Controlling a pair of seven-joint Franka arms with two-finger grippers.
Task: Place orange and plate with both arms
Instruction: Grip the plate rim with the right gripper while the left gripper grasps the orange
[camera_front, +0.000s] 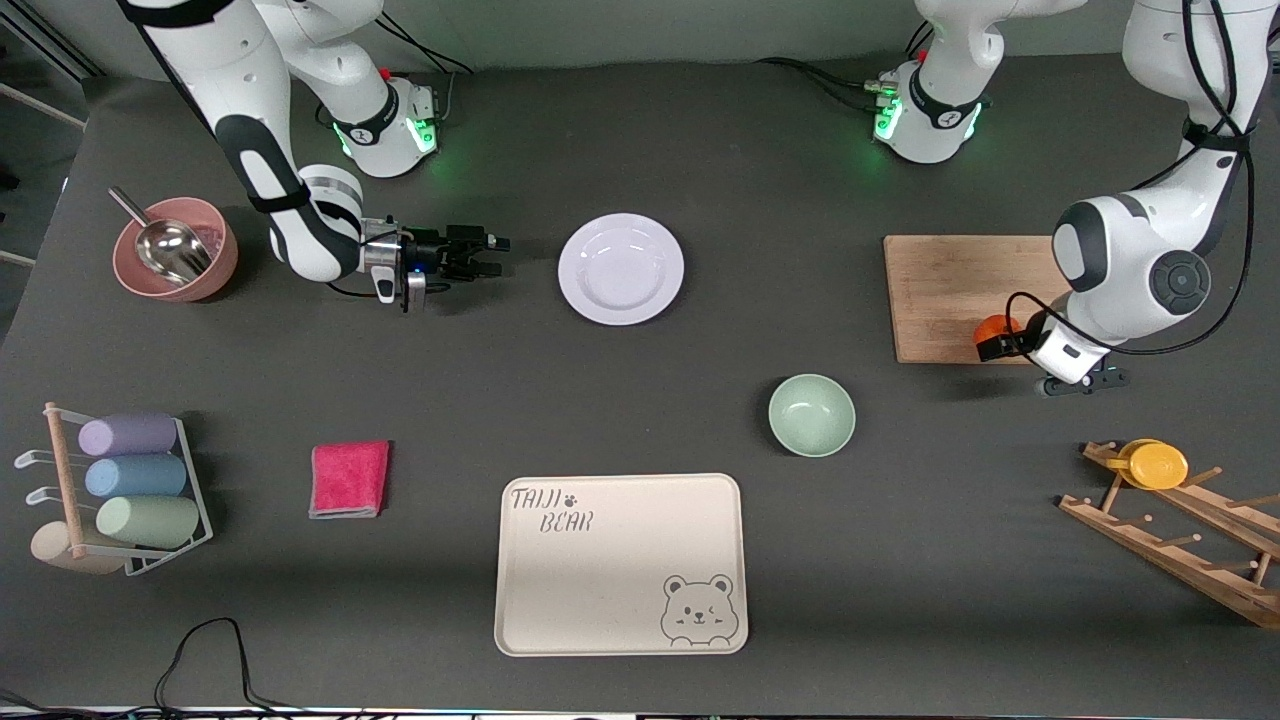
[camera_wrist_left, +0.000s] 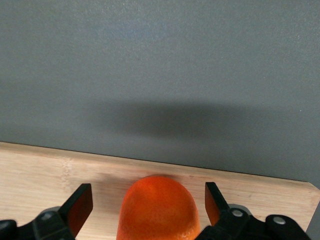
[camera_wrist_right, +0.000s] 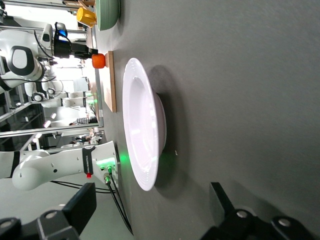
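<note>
The orange (camera_front: 994, 327) sits on the wooden cutting board (camera_front: 945, 295), at its edge nearer the front camera, toward the left arm's end of the table. My left gripper (camera_front: 1000, 338) is low over it and open. In the left wrist view the orange (camera_wrist_left: 159, 207) lies between the two fingers (camera_wrist_left: 80, 206) with a gap on each side. The white plate (camera_front: 620, 268) lies on the table between the two bases. My right gripper (camera_front: 492, 252) is open and empty, low beside the plate on the right arm's side. The plate (camera_wrist_right: 142, 125) shows ahead of it in the right wrist view.
A pale green bowl (camera_front: 811, 414) and the beige bear tray (camera_front: 620, 563) lie nearer the front camera than the plate. A pink cloth (camera_front: 349, 479), a cup rack (camera_front: 130, 490) and a pink bowl with a scoop (camera_front: 175, 262) are at the right arm's end. A wooden rack holds a yellow cup (camera_front: 1155, 464).
</note>
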